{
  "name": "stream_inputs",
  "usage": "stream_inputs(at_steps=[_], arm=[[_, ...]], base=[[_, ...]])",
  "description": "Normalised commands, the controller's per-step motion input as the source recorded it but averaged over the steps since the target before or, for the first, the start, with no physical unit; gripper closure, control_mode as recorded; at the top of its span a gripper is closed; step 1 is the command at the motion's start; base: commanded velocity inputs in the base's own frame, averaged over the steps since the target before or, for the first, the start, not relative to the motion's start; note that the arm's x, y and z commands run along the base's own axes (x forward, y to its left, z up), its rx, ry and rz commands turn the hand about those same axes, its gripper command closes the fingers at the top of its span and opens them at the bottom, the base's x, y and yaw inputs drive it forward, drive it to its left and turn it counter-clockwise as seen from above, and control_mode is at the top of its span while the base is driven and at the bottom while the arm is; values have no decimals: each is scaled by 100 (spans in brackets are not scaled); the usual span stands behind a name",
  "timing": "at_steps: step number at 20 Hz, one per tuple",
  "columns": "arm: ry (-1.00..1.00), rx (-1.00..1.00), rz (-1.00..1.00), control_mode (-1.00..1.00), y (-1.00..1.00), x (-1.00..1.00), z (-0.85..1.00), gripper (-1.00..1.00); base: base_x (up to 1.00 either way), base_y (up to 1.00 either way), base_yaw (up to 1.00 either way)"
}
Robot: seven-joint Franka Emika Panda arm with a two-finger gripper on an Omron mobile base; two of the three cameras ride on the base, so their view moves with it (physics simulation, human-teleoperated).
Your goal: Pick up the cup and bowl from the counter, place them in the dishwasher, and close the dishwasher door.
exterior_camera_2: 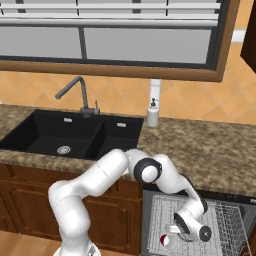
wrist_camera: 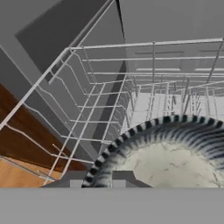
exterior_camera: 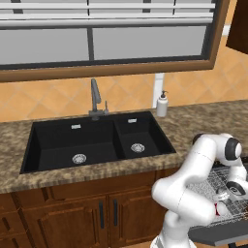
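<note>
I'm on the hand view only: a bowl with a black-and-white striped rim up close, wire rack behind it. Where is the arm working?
Observer: The gripper is down over the silver-grey wire rack, which is pulled out below the speckled brown granite counter.
Operator: Is the door down?
Observer: Yes, the flat dark grey dishwasher door lies open under the rack.
Operator: Anything else beside the gripper?
Observer: A small red-and-white round object sits on the rack next to it; I cannot tell what it is.
Operator: What's on the counter?
Observer: A white soap dispenser bottle stands beside the black double sink.
</note>
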Motion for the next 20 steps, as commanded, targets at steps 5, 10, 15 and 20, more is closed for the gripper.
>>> stream_inputs(at_steps=[5, 10, 15, 20], arm=[[1, -1, 0, -100, 0, 0, 13, -100], [11, -5, -1, -100, 2, -4, 24, -100], [9, 5, -8, -100, -8, -77, 74, -100], [1, 5, -4, -100, -39, -80, 100, -100]], base=[[0, 0, 0], [0, 0, 0], [0, 0, 0], [0, 0, 0]])
